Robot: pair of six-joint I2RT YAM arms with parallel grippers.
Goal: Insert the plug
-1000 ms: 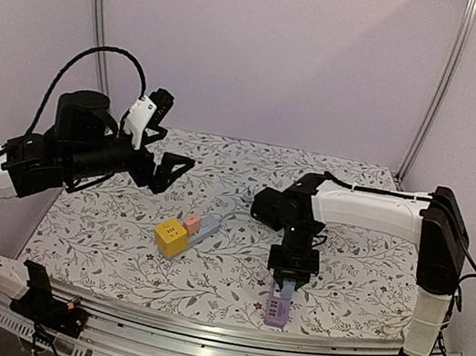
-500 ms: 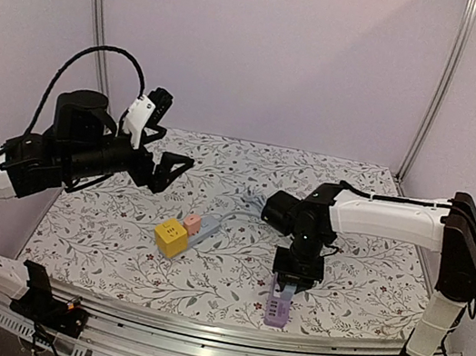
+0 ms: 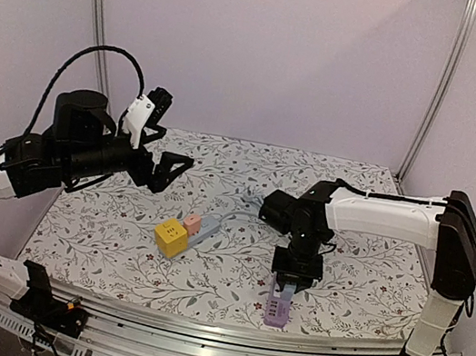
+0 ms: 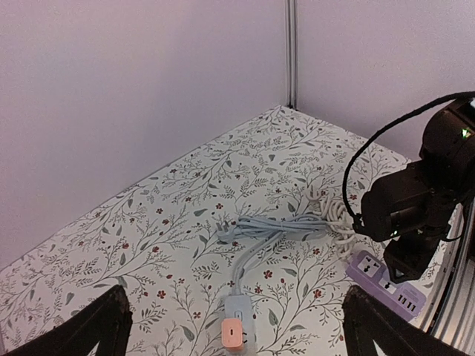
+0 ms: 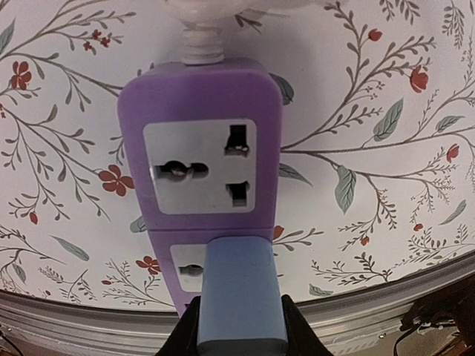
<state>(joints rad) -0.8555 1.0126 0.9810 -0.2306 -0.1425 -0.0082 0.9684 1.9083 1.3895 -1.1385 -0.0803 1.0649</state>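
A purple power strip (image 5: 200,111) lies near the table's front edge, also visible in the top view (image 3: 276,312) and the left wrist view (image 4: 390,284). My right gripper (image 5: 241,330) is shut on a blue plug (image 5: 241,293) and points down over the strip. The plug (image 3: 287,287) covers part of the strip's second socket. Its pins are hidden, so I cannot tell if they are in. The first socket (image 5: 199,167) is free. My left gripper (image 3: 174,171) hangs open and empty high over the table's left side.
A grey power strip (image 3: 208,226) carrying a pink adapter (image 3: 192,223) and a yellow cube adapter (image 3: 171,237) lies mid-table. Its bundled grey cable (image 4: 282,226) and the purple strip's coiled white cable (image 4: 334,215) lie behind. The metal rail (image 5: 371,297) runs just past the purple strip.
The right arm's elbow and forearm have swung a little to the right, while its gripper stays over the purple strip with the plug. The left arm has not moved.
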